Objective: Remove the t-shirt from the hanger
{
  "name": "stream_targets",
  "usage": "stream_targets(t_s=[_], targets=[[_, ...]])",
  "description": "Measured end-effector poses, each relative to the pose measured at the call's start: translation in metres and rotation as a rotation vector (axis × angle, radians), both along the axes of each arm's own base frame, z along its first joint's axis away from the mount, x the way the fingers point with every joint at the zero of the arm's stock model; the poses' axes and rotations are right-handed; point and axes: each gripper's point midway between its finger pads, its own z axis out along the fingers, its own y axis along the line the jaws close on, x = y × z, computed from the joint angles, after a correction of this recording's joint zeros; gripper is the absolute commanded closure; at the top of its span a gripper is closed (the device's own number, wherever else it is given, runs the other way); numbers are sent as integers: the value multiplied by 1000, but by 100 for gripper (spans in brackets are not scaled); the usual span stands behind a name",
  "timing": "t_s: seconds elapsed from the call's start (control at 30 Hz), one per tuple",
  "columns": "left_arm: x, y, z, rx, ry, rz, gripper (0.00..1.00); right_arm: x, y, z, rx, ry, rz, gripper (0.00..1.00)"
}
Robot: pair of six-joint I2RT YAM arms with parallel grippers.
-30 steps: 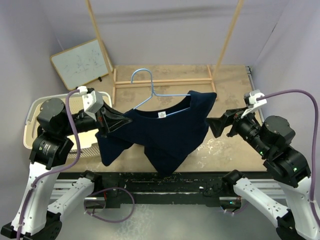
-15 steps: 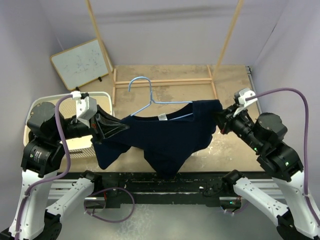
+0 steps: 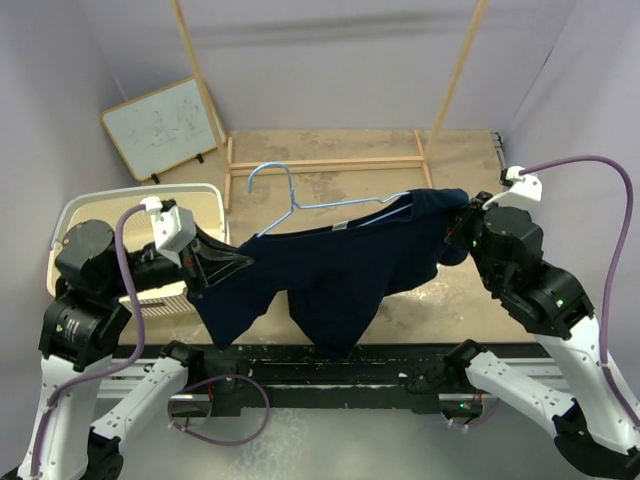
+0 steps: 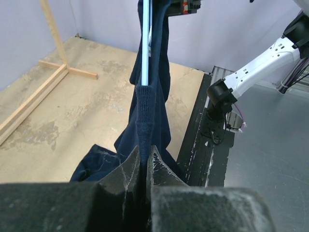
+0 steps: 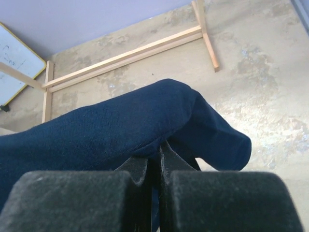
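The dark navy t-shirt [image 3: 335, 270] hangs stretched between my two grippers above the table, its body sagging toward the near edge. The light-blue wire hanger [image 3: 291, 190] is still inside it, hook up and leaning left. My left gripper [image 3: 240, 262] is shut on the left sleeve edge. In the left wrist view its jaws [image 4: 145, 155] pinch a fold of t-shirt [image 4: 150, 108], with the hanger wire [image 4: 146, 43] running up inside. My right gripper [image 3: 460, 222] is shut on the right shoulder. In the right wrist view the t-shirt [image 5: 120, 125] drapes over the closed jaws [image 5: 159, 151].
A white basket [image 3: 75, 212] stands at the left behind my left arm. A whiteboard [image 3: 165, 125] leans on the back wall. The wooden rack's poles [image 3: 455, 75] and base bars [image 3: 320, 162] stand at the back. A black rail [image 3: 330, 362] runs along the near table edge.
My right gripper went from open and apart to shut on the shirt's right shoulder, then drew right. The shirt has been pulled taut, and the hanger has tilted and shifted left.
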Motion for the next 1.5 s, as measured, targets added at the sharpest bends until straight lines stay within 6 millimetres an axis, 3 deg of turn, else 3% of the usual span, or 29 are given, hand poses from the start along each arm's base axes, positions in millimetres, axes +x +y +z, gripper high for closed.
stream_targets(t_s=[0.17, 0.4, 0.53, 0.67, 0.77, 0.83, 0.9, 1.0, 1.13, 1.27, 1.4, 1.5], targets=[[-11, 7, 1, -3, -16, 27, 100, 8, 13, -22, 19, 38, 32, 100], [-8, 12, -4, 14, 21, 76, 100, 18, 26, -61, 57, 105, 119, 100], [-12, 18, 0, 26, 23, 110, 100, 21, 27, -62, 78, 107, 143, 100], [-27, 27, 18, 19, -33, 132, 100, 27, 7, -61, 71, 99, 75, 100], [-36, 35, 29, 5, -79, 165, 100, 31, -39, -67, -2, 120, -96, 100], [-53, 42, 39, -22, -139, 173, 100, 31, -62, -72, -33, 139, -179, 100], [-66, 46, 48, -48, -185, 171, 100, 32, -65, -78, -53, 160, -175, 100], [-68, 45, 52, -69, -203, 158, 100, 34, -51, -79, -52, 155, -76, 99], [-36, 29, 38, -62, -114, 138, 100, 30, -20, -62, -30, 90, 120, 78], [20, 4, 13, -15, 28, 115, 100, 12, 1, -21, -26, -13, 270, 51], [62, -19, -5, 20, 117, 68, 100, -16, 14, 39, -48, -153, 391, 43], [79, -37, -16, 25, 172, -27, 100, -43, 28, 76, -59, -256, 499, 40]])
